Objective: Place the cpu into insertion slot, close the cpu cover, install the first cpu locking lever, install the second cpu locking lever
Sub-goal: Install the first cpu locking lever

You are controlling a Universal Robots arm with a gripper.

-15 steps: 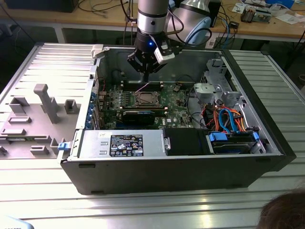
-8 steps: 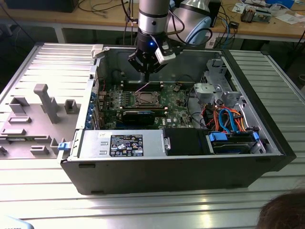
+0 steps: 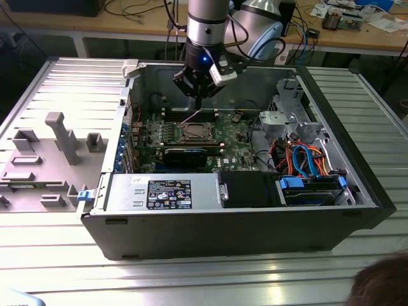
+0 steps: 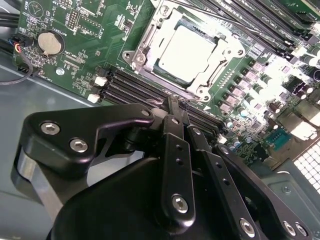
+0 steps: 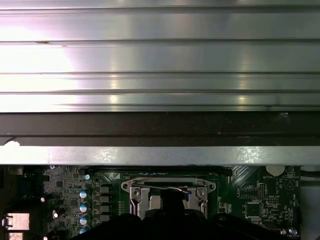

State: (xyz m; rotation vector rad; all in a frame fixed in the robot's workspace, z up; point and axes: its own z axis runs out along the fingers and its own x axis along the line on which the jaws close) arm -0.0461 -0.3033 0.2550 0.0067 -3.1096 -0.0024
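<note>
Cpu (image 4: 186, 53) seated in socket under lowered cpu cover (image 4: 210, 80), end effector (image 4: 179, 107) pinched together, empty, just above socket edge

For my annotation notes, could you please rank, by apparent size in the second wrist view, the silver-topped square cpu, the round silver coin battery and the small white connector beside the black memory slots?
Largest to smallest:
1. cpu
2. coin battery
3. white connector

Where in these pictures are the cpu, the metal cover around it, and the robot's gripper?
cpu (image 4: 186, 54), second wrist view, middle of its silver-grey top.
cpu cover (image 4: 211, 84), second wrist view, on the frame's side bar.
gripper (image 4: 176, 107), second wrist view, between the fingertips.
</note>
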